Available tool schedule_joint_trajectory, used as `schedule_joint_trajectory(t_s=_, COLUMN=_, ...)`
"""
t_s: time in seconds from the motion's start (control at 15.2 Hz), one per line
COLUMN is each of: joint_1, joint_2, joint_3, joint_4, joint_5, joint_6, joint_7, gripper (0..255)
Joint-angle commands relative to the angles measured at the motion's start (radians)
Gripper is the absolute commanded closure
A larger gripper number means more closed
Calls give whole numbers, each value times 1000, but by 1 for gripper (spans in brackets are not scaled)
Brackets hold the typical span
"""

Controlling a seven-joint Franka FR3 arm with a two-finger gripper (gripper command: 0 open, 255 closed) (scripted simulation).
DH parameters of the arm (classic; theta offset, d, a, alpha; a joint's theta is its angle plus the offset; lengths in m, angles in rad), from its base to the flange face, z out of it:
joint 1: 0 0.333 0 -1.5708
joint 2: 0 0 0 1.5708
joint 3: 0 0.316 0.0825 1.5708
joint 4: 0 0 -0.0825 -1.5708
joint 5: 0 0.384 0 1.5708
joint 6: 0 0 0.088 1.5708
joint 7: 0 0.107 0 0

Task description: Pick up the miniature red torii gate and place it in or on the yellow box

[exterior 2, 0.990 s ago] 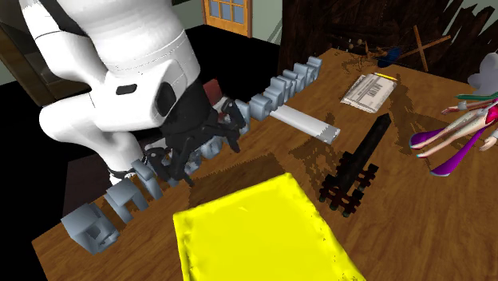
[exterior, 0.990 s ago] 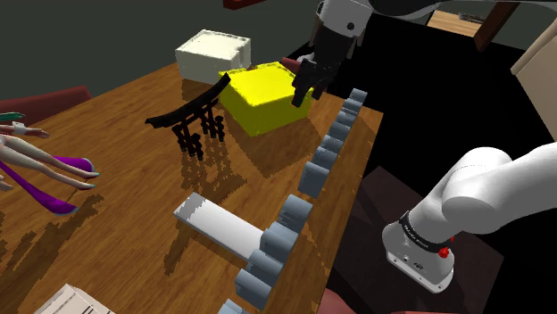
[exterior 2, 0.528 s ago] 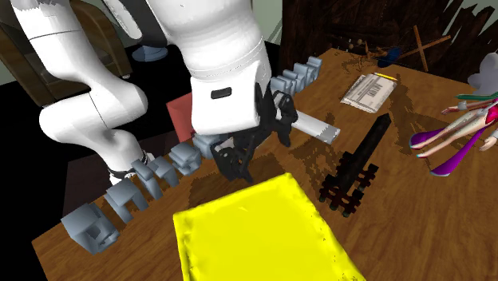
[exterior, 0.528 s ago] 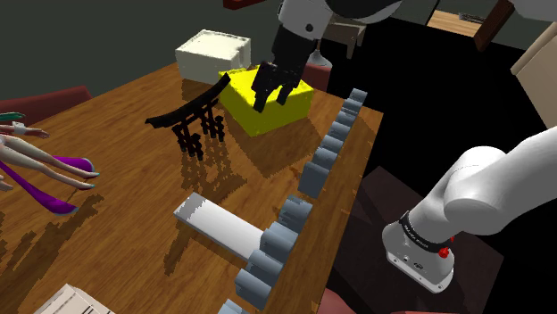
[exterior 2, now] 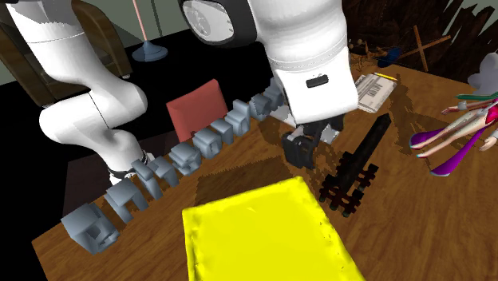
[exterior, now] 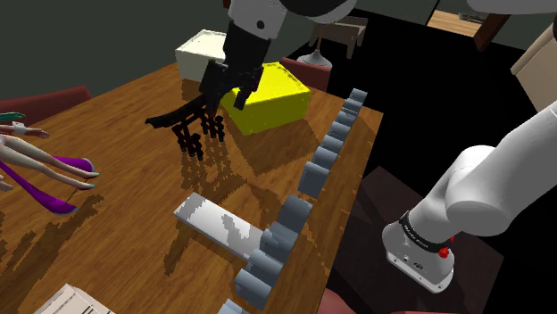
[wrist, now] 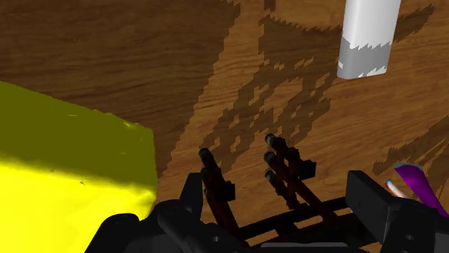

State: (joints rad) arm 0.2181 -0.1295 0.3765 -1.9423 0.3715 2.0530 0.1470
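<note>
The gripper [exterior: 212, 103] is held above the dark gate [exterior: 178, 118], fingers spread apart. The gate is set near the middle of the table [exterior: 116, 183], just beside the yellow box [exterior: 272, 94]. A white box [exterior: 201, 53] is noted at the far corner, and grey blocks [exterior: 321, 156] along the stand-side edge.

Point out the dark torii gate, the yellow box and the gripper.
torii gate [exterior: 175, 118]: shoulder view, on its roof beam.
yellow box [exterior: 277, 89]: shoulder view, on its top face.
gripper [wrist: 280, 194]: wrist view, midway between its open fingertips.
</note>
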Motion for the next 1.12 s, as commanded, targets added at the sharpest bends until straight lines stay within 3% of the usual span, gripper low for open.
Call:
schedule_joint_trajectory(t_s=0.0, joint_1=16, joint_2=57, joint_3=23, joint_4=51, joint_5=-7, joint_6=23, joint_7=18, gripper=0)
schedule_joint_trajectory(t_s=0.13, joint_1=28, joint_2=101, joint_3=39, joint_4=99, joint_5=-18, joint_6=33, joint_7=33, gripper=0)
schedule_joint_trajectory(t_s=0.66, joint_1=45, joint_2=149, joint_3=56, joint_4=58, joint_5=-32, joint_6=126, joint_7=42, gripper=0)
schedule_joint_trajectory(t_s=1.06, joint_1=45, joint_2=149, joint_3=56, joint_4=58, joint_5=-32, joint_6=126, joint_7=42, gripper=0)
